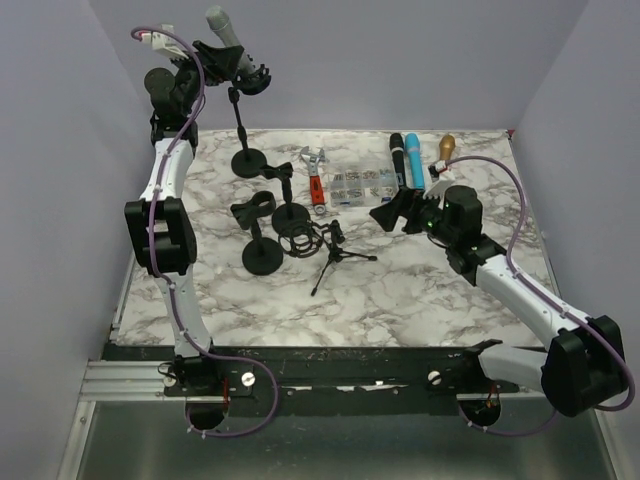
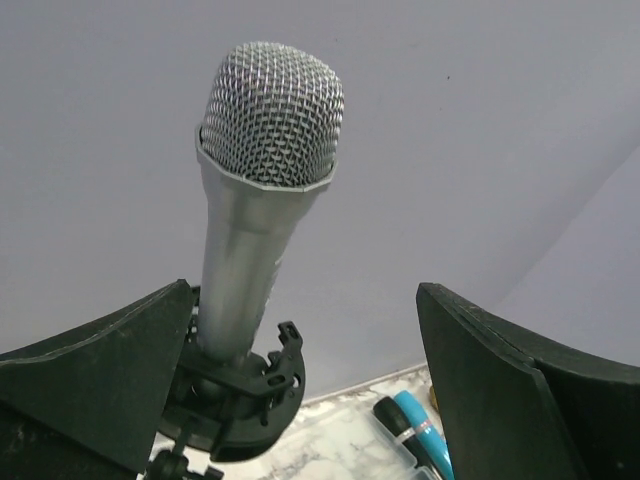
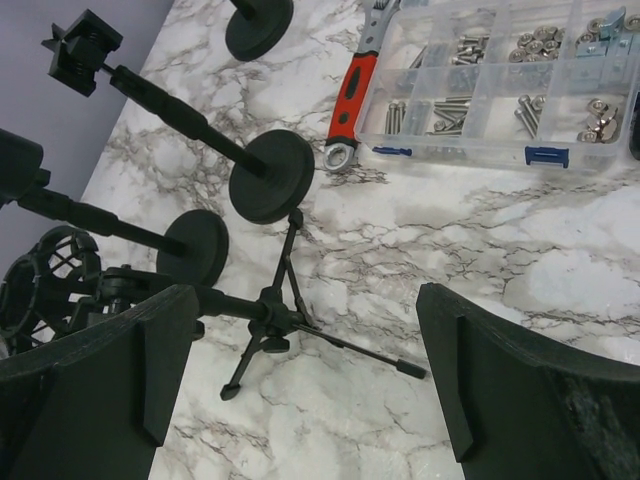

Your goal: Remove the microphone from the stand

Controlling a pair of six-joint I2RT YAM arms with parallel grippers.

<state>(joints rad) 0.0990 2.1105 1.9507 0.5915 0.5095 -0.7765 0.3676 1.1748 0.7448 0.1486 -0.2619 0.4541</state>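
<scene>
The mic is seen seated in the clip of the stand. The left end effector is spread open around it, nothing gripped. The right end effector is open too. Grasping and lifting are judged to remain.

I log, far left of bench: microphone seated in stand. Mid-bench: further stands, tripod just right of them. Behind those: wrench, parts box to its right.
</scene>
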